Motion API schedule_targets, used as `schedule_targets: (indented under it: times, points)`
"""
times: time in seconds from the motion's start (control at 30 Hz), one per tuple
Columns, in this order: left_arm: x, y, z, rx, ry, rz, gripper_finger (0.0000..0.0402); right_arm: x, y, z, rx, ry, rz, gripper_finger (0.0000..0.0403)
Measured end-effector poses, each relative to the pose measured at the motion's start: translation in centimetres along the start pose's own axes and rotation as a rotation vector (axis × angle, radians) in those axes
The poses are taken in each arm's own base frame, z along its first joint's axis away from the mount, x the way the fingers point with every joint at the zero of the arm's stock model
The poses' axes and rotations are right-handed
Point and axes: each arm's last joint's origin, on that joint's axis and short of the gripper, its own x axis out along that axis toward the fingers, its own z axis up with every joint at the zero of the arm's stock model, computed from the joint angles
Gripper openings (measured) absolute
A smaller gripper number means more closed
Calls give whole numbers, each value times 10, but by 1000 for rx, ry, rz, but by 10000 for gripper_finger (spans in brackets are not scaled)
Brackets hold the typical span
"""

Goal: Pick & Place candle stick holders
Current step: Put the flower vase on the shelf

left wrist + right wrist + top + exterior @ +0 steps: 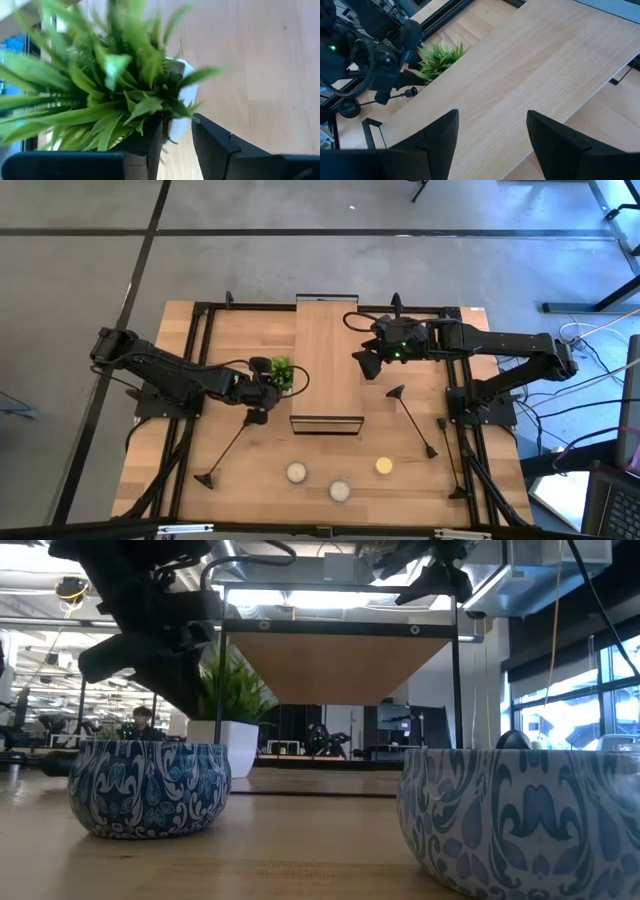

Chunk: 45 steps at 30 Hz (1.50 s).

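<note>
Leftmost, one thin black metal candle stick holder (228, 448) lies on the wooden worktop (240, 340), probably light, stiff and prone to roll; pinch mid-rod. Just beside it, the left hand (256, 412) is slightly spread and empty, facing the small green potted plant (283, 370). The right hand (366, 365) gapes empty. Two more holders (416, 423) (449, 458) lie right.

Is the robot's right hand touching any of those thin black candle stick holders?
Apart. The high view shows the right hand just right of the raised wooden shelf, with bare wood between it and the nearest candle stick holder.

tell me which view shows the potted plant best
The left wrist view: the potted plant fills it, leaves and white pot close up. The high view shows a small green tuft, the right wrist view only leaves, and the low view shows it partly blocked.
</note>
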Motion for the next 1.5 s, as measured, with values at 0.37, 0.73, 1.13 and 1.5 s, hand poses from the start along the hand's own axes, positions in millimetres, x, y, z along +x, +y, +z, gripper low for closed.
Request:
schedule_targets:
  times: [0.37, 0.73, 1.13, 1.5]
  points:
    - [12, 21, -3, -60, 34, -34, 101, 0, 0, 0, 0, 0, 0, 238]
    - [17, 30, -5, -65, 42, -52, 101, 0, 0, 0, 0, 0, 0, 238]
    - [30, 26, -1, -10, 42, -75, 101, 0, 0, 0, -3, 0, 0, 238]
    - [42, 22, 2, -7, 51, -59, 93, 0, 0, 0, 8, 0, 0, 238]
